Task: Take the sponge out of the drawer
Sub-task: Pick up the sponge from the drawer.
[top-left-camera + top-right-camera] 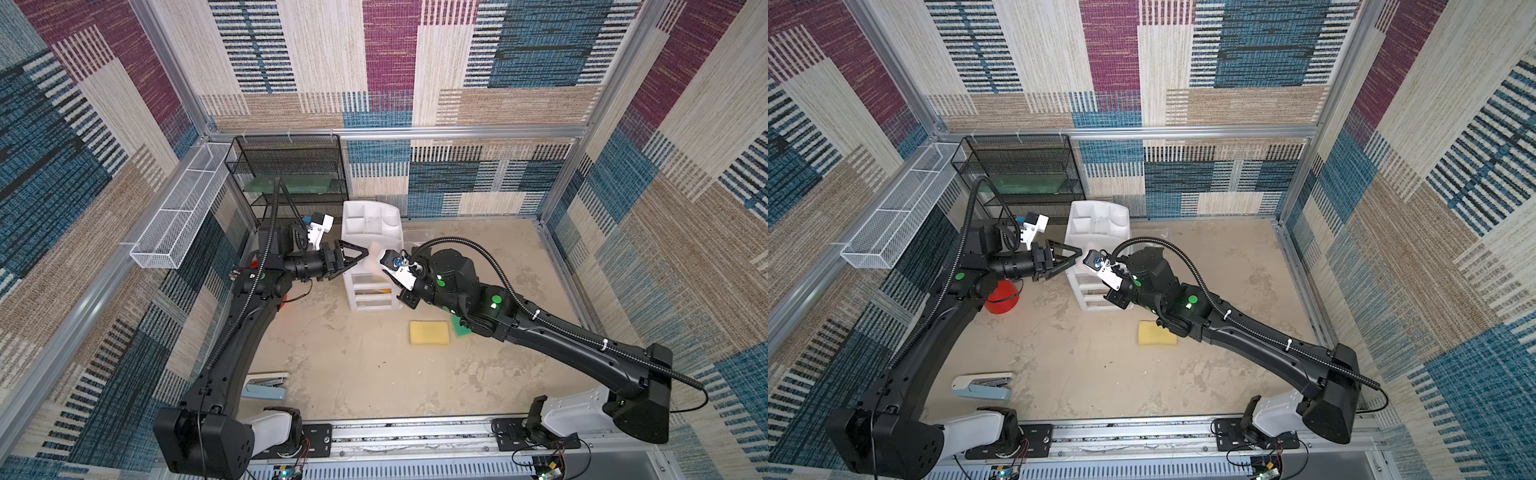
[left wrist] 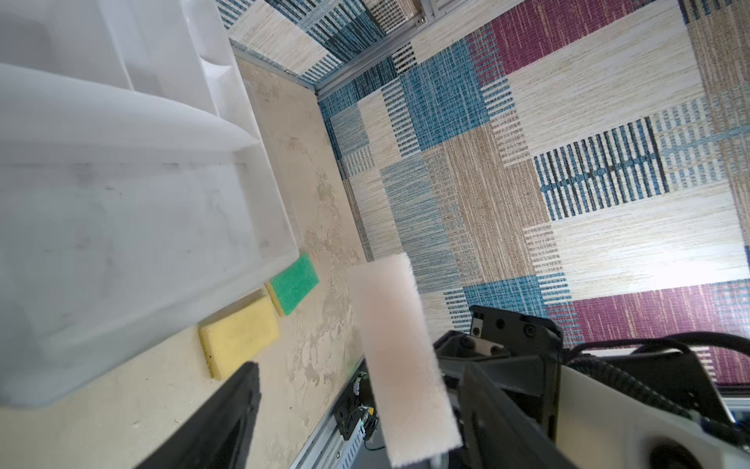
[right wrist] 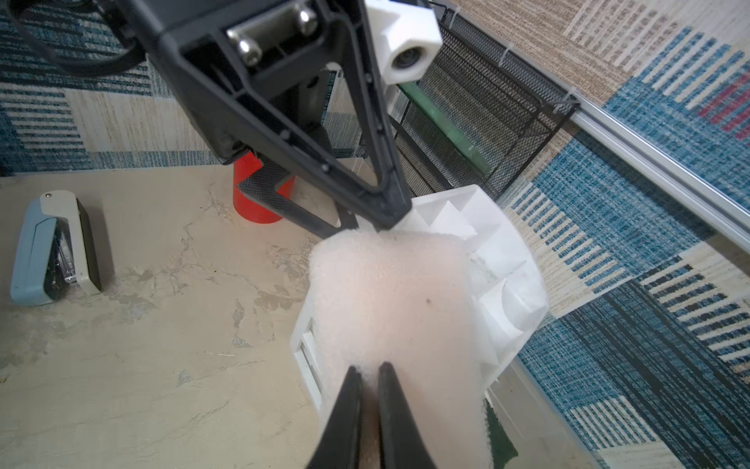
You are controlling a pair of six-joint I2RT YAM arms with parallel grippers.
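- Right pincer (image 3: 369, 371) is clamping one end of the pale sponge (image 3: 389, 300) over the drawer (image 3: 515, 308).
- Left pincer (image 3: 363, 225) is gaping around the sponge's far end, its long axis running between both.

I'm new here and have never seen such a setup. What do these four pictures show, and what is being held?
Two robot arms stand at a table, each ending in a two-fingered gripper. Two pictures look down from overhead; the other two come from cameras on the arms' wrists. The right gripper is shut on a pale sponge, held in the air by the white drawer chest. The left gripper is open, its fingers either side of the sponge's far end. On the table lie a yellow sponge, a green one, a stapler and a red object.
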